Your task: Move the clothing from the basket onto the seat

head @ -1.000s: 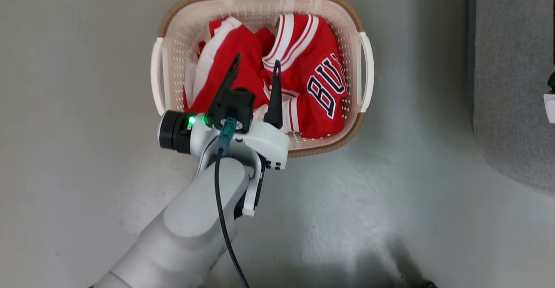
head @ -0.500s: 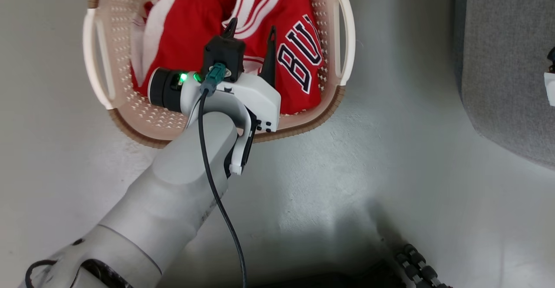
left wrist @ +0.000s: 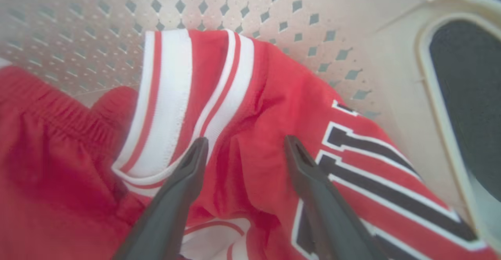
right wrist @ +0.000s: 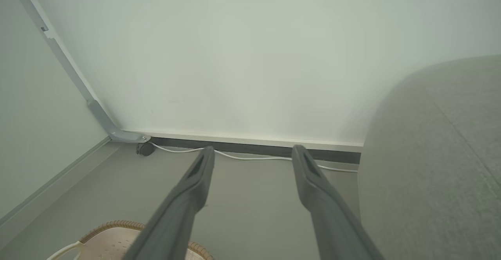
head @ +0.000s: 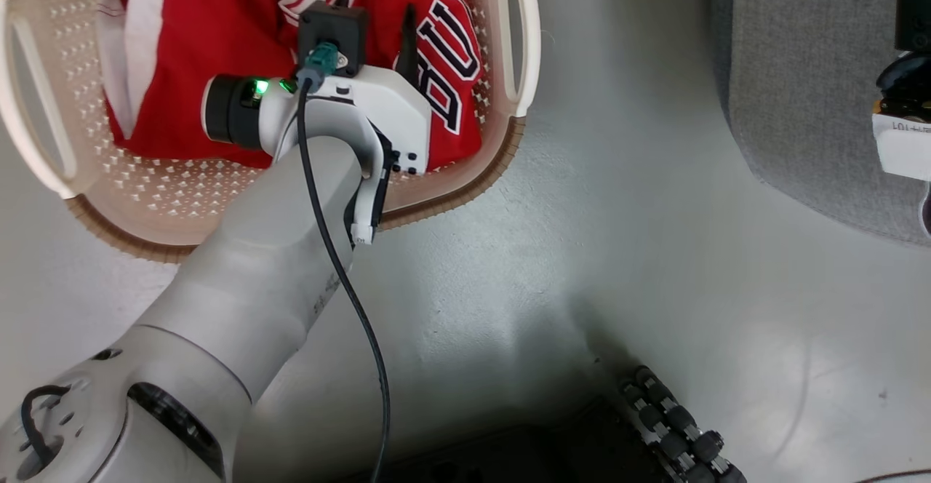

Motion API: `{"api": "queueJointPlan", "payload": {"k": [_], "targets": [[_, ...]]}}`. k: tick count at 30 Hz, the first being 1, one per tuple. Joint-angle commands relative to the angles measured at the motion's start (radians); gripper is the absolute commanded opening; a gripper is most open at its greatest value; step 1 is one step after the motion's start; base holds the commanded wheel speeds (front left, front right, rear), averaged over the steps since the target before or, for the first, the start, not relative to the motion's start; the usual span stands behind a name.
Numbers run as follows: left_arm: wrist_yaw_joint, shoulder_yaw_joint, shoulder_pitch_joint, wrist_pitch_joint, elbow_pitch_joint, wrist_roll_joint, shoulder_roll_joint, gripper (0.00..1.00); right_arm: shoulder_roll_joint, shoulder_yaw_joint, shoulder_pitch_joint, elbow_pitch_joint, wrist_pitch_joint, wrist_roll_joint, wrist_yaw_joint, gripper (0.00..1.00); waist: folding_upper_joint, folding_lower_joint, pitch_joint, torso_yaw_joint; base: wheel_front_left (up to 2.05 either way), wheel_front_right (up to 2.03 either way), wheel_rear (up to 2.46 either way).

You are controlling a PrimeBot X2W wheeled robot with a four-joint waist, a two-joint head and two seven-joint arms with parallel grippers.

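Baskets: 1 (head: pixel 167 185), cream, perforated, brown-rimmed, stood on the floor (head: pixel 582 250).
Handles: 2, white, 1 on each short side in the head view.
Seats: 1 (head: pixel 800 90), light grey fabric, rounded corner, well apart from the basket toward the robot's right.
Clothing: 1 crumpled heap (head: pixel 204 39); number of garments could not be told.
Grippers: 2.
Left gripper (left wrist: pixel 245 142): reached down into the basket, fingers apart, tips over a red fold between the striped trim and the letters; contact with the cloth could not be told.
Right gripper (right wrist: pixel 252 151): fingers spread apart, hung in the air, pointed at the foot of a pale wall (right wrist: pixel 250 56), seat on that view's right.
Around: 1 white cord (right wrist: pixel 254 157) along the skirting; 1 black cable (head: pixel 349 301) down the left forearm; dark ribbed rollers (head: pixel 676 425) at the head view's bottom edge.
In the way: left wrist and forearm lay across the basket's near rim and covered the middle of the heap.
Clothing's place: inside the basket, none on the seat.
Clothing's look: bright red, broad white bands with thin red stripes, gathered elastic edge at the left wrist view's left, navy block letters outlined in white beside the handle.
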Motion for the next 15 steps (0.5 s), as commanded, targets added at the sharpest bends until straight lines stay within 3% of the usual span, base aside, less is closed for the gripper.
{"api": "queueJointPlan", "payload": {"k": [1,8,9,10,11,15], "targets": [[-0.004,0.001,-0.007,-0.006,0.000,-0.020,-0.001,1.00,-0.006,0.004,0.030,-0.029,-0.006,0.008,0.007,1.00,0.0000,0.0000,0.012,-0.014,0.00,0.00,0.00],[-0.006,-0.073,-0.038,0.011,0.072,-0.105,-0.001,1.00,0.004,0.004,0.038,-0.027,-0.006,0.012,0.007,1.00,0.0000,0.0000,0.016,-0.034,0.00,0.00,0.00],[-0.005,-0.084,-0.042,0.021,0.077,-0.116,-0.001,0.91,0.005,0.005,0.038,-0.026,-0.006,0.012,0.007,1.00,0.0000,0.0000,0.015,-0.036,0.00,0.00,0.00],[-0.005,-0.097,-0.046,0.027,0.081,-0.125,-0.001,0.25,0.006,0.005,0.039,-0.025,-0.006,0.013,0.007,1.00,0.0000,0.0000,0.014,-0.037,0.00,0.00,0.00],[-0.005,-0.106,-0.049,0.031,0.084,-0.136,-0.001,0.00,0.007,0.005,0.040,-0.024,-0.006,0.013,0.007,1.00,0.0000,0.0000,0.013,-0.039,0.00,0.00,0.00],[-0.006,-0.142,-0.061,0.041,0.086,-0.173,-0.001,0.00,0.007,-0.001,0.039,-0.014,-0.006,0.018,0.007,1.00,0.0000,0.0000,0.009,-0.040,0.00,0.00,0.00]]}}
